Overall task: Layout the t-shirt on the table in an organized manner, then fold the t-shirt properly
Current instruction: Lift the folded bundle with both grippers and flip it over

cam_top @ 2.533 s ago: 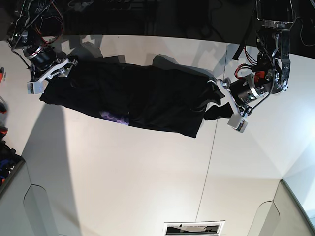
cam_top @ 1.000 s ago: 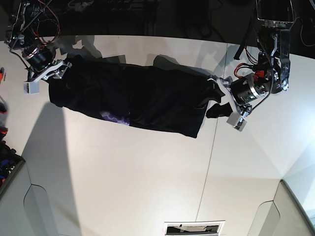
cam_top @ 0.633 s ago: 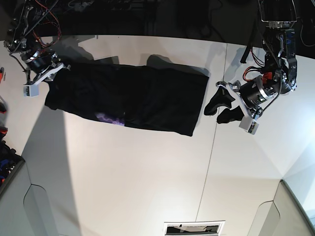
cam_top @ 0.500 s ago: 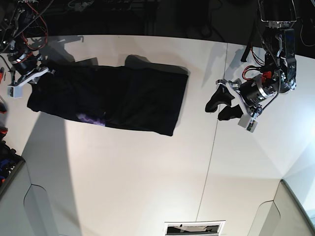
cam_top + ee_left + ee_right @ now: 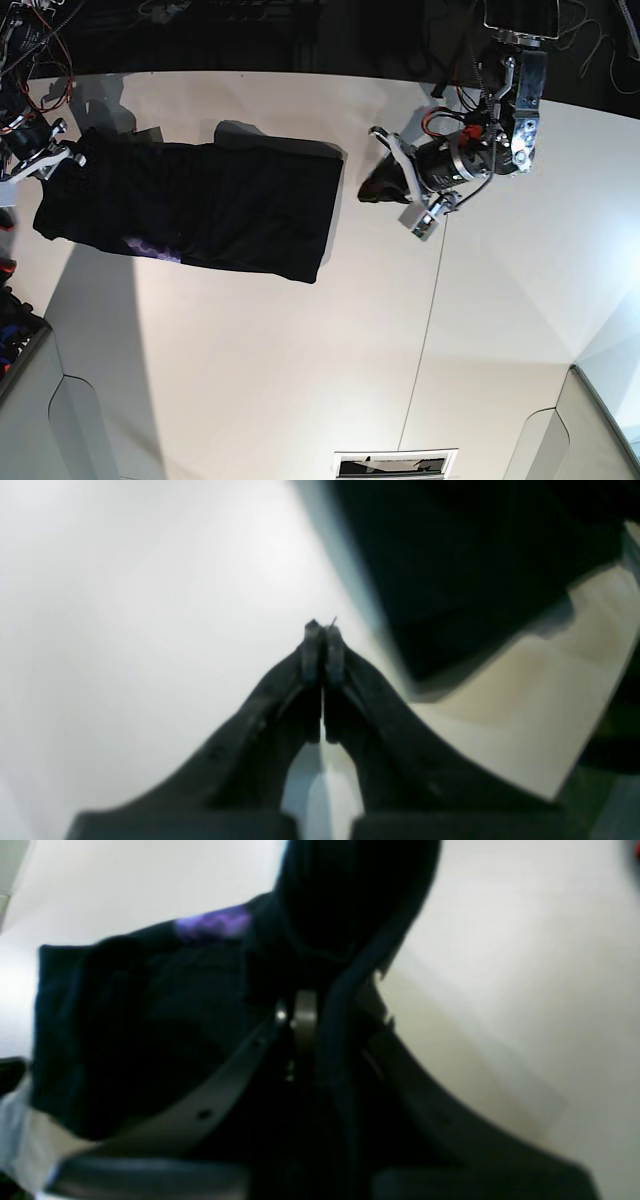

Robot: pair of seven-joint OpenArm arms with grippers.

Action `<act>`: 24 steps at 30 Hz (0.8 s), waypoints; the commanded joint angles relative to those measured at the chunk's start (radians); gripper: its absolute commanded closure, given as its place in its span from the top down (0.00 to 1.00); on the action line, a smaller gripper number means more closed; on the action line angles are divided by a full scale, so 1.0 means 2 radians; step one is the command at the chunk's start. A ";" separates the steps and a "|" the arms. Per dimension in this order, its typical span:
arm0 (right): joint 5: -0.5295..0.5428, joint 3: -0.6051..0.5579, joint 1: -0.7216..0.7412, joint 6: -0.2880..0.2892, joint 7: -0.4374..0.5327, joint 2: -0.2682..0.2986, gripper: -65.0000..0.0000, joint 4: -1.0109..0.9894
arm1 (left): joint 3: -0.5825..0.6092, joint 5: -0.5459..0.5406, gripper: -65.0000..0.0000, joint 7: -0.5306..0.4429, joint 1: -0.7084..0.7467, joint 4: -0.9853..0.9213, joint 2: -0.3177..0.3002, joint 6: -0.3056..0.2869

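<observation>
The right claw (image 5: 320, 1015) alone pinches the shirt (image 5: 200, 205), the left claw (image 5: 322, 647) pressed together on nothing, so the shirt may bunch off the table (image 5: 300, 380) edge.

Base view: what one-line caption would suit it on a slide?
Right claw grips the black t-shirt on the white table; left claw, shut, hangs apart.

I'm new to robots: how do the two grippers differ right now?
The right gripper is shut on the t-shirt; the left gripper is shut on nothing. The right one sits at the shirt's end near the table edge; the left one hangs apart from the shirt. Both have dark jaws.
</observation>
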 commanded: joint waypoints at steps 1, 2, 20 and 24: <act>0.014 0.002 0.007 0.004 0.010 0.003 0.00 0.021 | 0.007 0.000 0.00 -0.016 -0.008 0.006 0.002 -0.004; 0.015 0.002 0.007 0.004 0.006 -0.002 0.00 0.032 | 0.016 0.008 0.00 -0.023 -0.008 0.005 0.006 0.008; 0.013 -0.082 0.013 0.010 -0.001 -0.109 0.00 0.147 | 0.072 0.035 0.00 -0.040 -0.012 -0.072 0.050 0.016; -0.040 -0.166 0.025 0.011 0.014 -0.145 0.00 0.147 | 0.072 0.034 0.00 -0.040 -0.012 -0.072 0.050 0.016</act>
